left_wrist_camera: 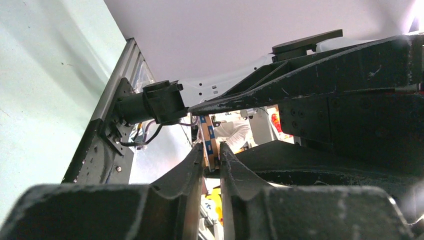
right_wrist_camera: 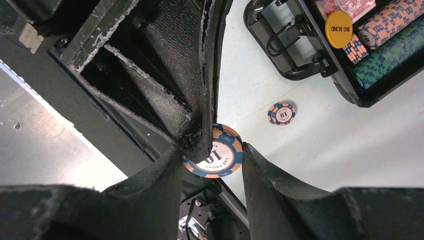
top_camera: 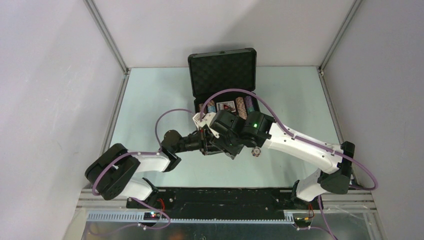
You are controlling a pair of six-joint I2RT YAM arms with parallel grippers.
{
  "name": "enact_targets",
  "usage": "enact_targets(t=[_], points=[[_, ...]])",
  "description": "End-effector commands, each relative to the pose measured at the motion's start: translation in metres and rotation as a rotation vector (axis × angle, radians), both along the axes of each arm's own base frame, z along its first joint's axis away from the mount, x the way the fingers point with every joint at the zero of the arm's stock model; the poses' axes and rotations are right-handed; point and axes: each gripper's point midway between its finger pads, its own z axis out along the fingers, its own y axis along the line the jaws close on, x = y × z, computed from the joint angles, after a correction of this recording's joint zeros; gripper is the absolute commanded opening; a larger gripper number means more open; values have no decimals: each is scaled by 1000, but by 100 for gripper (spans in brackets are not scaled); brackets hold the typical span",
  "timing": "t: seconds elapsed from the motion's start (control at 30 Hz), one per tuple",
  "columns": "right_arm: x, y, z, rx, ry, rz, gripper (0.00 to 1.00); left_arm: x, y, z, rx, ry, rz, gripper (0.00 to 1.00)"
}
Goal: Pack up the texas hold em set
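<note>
An orange-and-blue "10" poker chip hangs above the table between both grippers. My right gripper spans it edge to edge. My left gripper pinches the same chip across its faces, seen edge-on in the left wrist view. A second "10" chip lies flat on the table just right of the grippers. The black briefcase stands open at the back, with rows of striped chips, a card deck and a yellow "BIG BLIND" disc inside.
The two arms cross tightly at the table's middle, a purple cable looping over the case's front. The case handle faces the grippers. Metal frame rails run along both table sides.
</note>
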Motion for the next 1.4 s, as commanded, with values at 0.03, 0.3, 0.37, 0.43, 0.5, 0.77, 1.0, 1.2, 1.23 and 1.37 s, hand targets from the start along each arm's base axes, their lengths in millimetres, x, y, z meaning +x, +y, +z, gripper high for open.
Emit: enact_targets(t=[0.03, 0.3, 0.37, 0.43, 0.5, 0.77, 1.0, 1.2, 1.23, 1.37], points=[[11, 12, 30, 112, -77, -3, 0, -13, -2, 8, -25, -40, -63, 17], [10, 12, 31, 127, -79, -6, 0, -14, -3, 10, -30, -44, -68, 4], [9, 13, 32, 139, -80, -1, 0, -14, -4, 10, -28, -45, -68, 0], [9, 13, 33, 144, -80, -1, 1, -13, -4, 10, -30, -53, -60, 0], [8, 13, 32, 147, -73, 2, 8, -13, -3, 12, -35, -62, -53, 0], [1, 18, 43, 257, -67, -4, 72, -6, -5, 13, -41, -71, -19, 0], [1, 14, 61, 408, -47, -67, 89, 0, -9, 22, -58, -93, -2, 0], [24, -13, 85, 721, 23, -308, 79, 10, -8, 33, -78, -141, 59, 0], [34, -22, 84, 759, 30, -361, 77, 12, -8, 36, -84, -162, 78, 0], [22, -36, 95, 982, 131, -396, 67, 21, -5, 41, -61, -216, 144, 0]])
